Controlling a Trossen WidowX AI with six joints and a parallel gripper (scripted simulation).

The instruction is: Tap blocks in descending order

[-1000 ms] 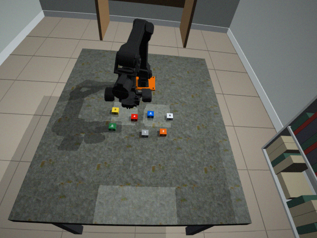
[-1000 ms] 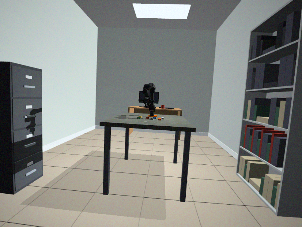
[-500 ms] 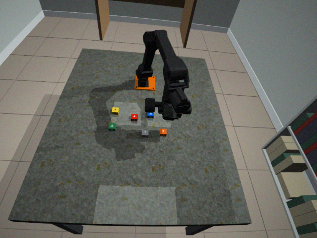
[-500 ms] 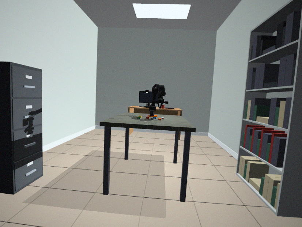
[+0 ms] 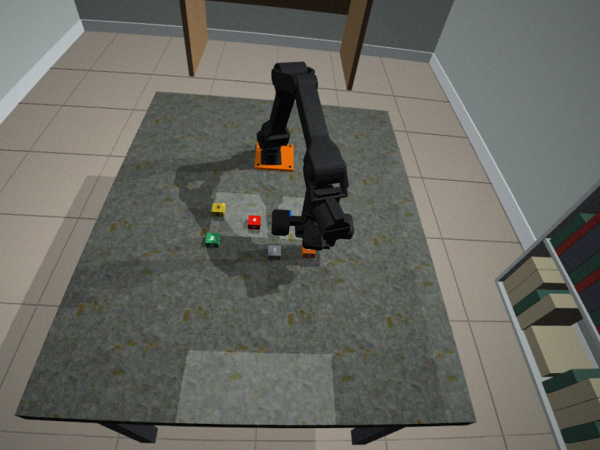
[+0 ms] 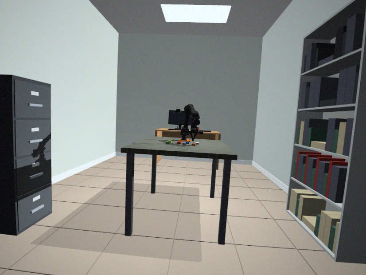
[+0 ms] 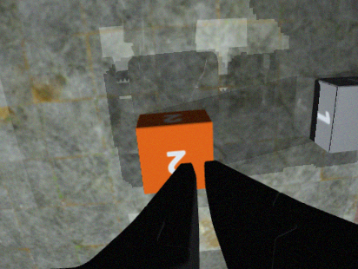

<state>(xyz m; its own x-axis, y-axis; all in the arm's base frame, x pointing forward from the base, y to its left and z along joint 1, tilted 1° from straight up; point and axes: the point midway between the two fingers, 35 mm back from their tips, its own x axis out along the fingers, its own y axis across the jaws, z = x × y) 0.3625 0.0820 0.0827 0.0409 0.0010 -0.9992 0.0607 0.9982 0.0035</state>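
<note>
Surface (image 5: 145,310) is a dark mottled grey-green slab on black legs, with paler rectangular patches near the front edge and around the blocks. Arm sits on an orange base plate (image 5: 288,165) toward the back.

Hand (image 7: 199,168) is clenched with nothing between the tips, hovering just over the near edge of the orange block (image 7: 174,148) marked 2; I can't tell if it touches. In the top view, the arm covers the back part of that block. Grey block (image 5: 274,251) marked 1 is just beside it. Red block (image 5: 254,221) marked 4, yellow block (image 5: 218,208) and green block (image 5: 212,239) sit further along, all apart from each other; the yellow and green digits are too small to read.

Room: tan tile floor (image 6: 177,236), grey walls, ceiling light panel (image 6: 195,13), black filing cabinet (image 6: 26,154) on one side, bookshelf (image 6: 353,177) on the other, wooden desk (image 6: 207,135) with a monitor (image 6: 175,117) behind the surface.
</note>
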